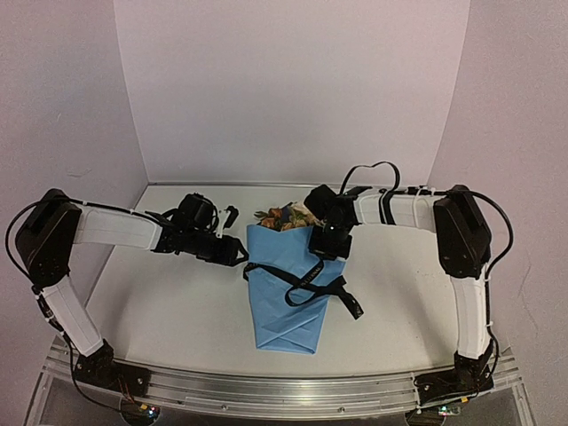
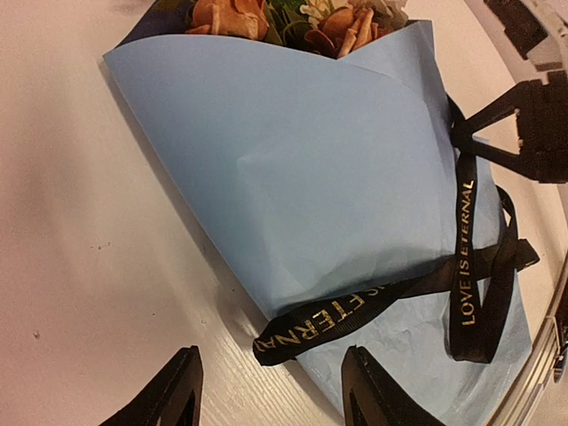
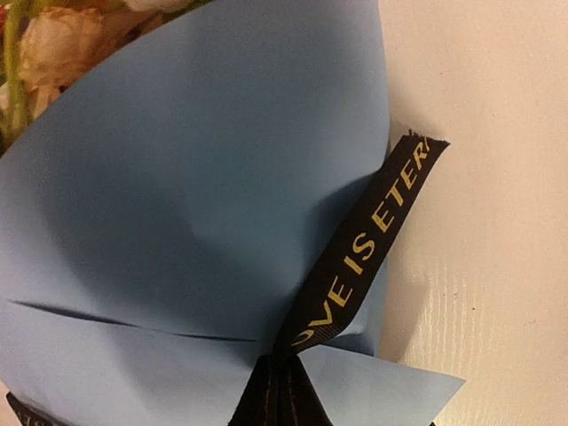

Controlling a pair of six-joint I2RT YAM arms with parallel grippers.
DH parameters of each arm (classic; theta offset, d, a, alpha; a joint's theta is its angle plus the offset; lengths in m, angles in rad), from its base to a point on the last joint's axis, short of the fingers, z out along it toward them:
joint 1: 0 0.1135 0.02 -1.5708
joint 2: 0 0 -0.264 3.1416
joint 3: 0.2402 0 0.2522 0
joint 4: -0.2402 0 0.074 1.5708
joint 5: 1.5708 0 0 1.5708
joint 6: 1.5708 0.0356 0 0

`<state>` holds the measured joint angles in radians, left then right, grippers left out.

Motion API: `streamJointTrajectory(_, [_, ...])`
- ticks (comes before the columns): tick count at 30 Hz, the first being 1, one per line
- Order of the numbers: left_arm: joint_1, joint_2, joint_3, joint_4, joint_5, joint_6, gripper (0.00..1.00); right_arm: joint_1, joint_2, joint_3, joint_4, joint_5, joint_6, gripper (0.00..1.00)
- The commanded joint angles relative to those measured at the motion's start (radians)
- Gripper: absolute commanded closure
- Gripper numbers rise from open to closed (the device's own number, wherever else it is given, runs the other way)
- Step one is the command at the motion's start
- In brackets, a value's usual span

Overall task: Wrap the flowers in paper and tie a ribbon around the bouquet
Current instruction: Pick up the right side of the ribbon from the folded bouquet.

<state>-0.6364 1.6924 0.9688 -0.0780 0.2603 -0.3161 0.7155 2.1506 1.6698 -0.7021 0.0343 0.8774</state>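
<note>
Bouquet [image 1: 286, 297] lies mid-table [image 1: 169, 302], wide end away from the arm bases, with flowers [image 1: 282, 216] showing at that end. Ribbon [image 1: 306, 282] crosses the blue paper [image 2: 311, 169], gold lettering up. My right gripper [image 3: 284, 386] is pinched tight on the ribbon at the bouquet's right edge, and one cut end pokes out beyond the fingers. My left gripper [image 2: 271, 359] sits at the left edge with fingers parted, holding nothing. A ribbon loop lies just ahead of its tips.

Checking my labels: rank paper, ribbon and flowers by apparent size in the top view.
1. paper, largest by far.
2 and 3 unsure: ribbon spans farther but is thin; flowers show only as a small compact cluster.
</note>
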Motion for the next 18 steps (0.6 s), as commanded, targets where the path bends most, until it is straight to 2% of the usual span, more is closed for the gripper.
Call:
streamJointTrajectory(1, [-0.032,0.019,0.029,0.011,-0.055,0.06,0.45,0.001,-0.149,-0.03,0.093,-0.087,-0.125,1.0])
streamJointTrajectory(10, [-0.07,0.059,0.079,-0.007,-0.083,0.133,0.44,0.051,-0.232,-0.046,0.19,-0.398,-0.271,1.0])
streamJointTrajectory(18, [-0.094,0.073,0.1,-0.023,-0.059,0.194,0.42,0.064,-0.271,-0.103,0.362,-0.712,-0.226,1.0])
